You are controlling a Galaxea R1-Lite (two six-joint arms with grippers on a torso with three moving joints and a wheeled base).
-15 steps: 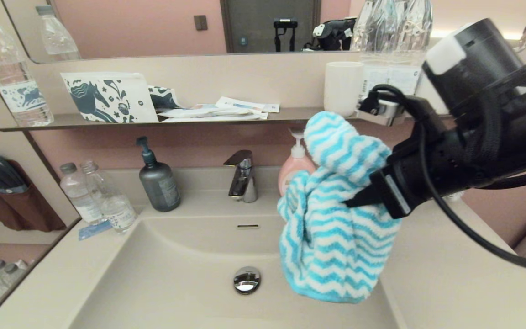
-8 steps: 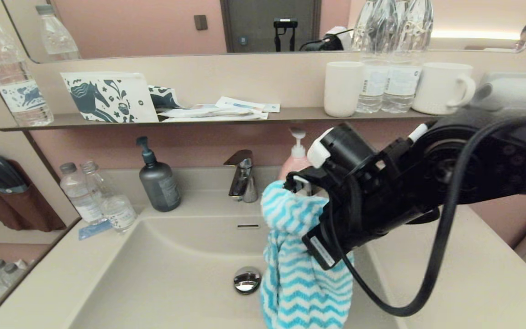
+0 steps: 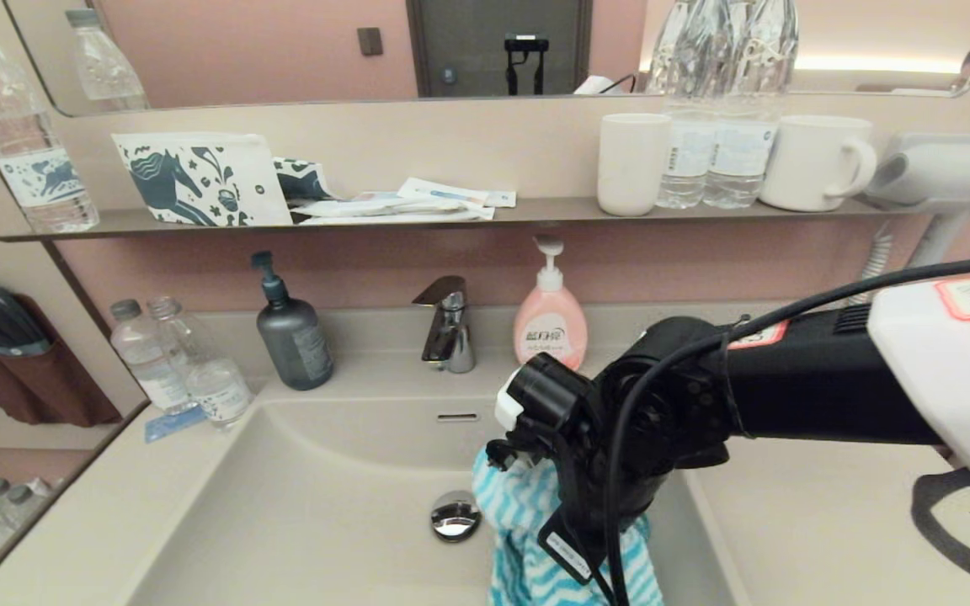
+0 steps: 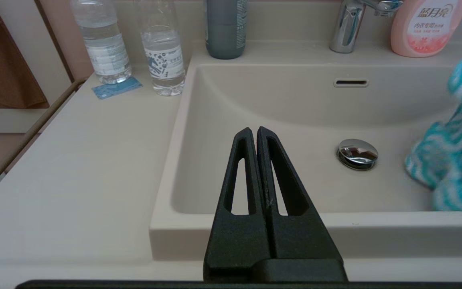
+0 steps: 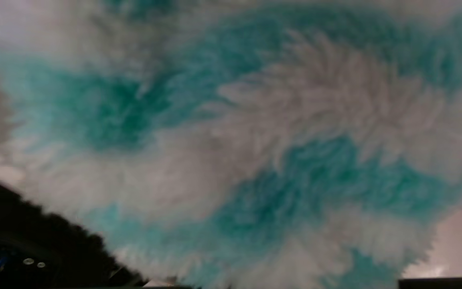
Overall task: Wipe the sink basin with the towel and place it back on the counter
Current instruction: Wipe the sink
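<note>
The turquoise-and-white zigzag towel (image 3: 519,505) hangs bunched in the right half of the beige sink basin (image 3: 325,505), just right of the chrome drain plug (image 3: 455,515). My right gripper (image 3: 565,539) is low over the basin and shut on the towel, its fingers buried in the cloth. In the right wrist view the towel (image 5: 231,140) fills nearly everything. My left gripper (image 4: 254,130) is shut on nothing and hovers at the basin's (image 4: 295,112) front edge, left of the plug (image 4: 357,153) and well apart from the towel (image 4: 451,160). The counter (image 3: 813,522) flanks the basin on both sides.
Behind the basin stand the faucet (image 3: 448,324), a pink pump bottle (image 3: 550,324) and a dark grey pump bottle (image 3: 291,332). Two water bottles (image 3: 190,370) stand on the left counter. The wall shelf holds cups (image 3: 632,160) and bottles. A hair dryer (image 3: 940,177) hangs at the right.
My right arm has swung down and to the left, carrying the towel from above the basin's right rim down into the basin beside the drain plug.
</note>
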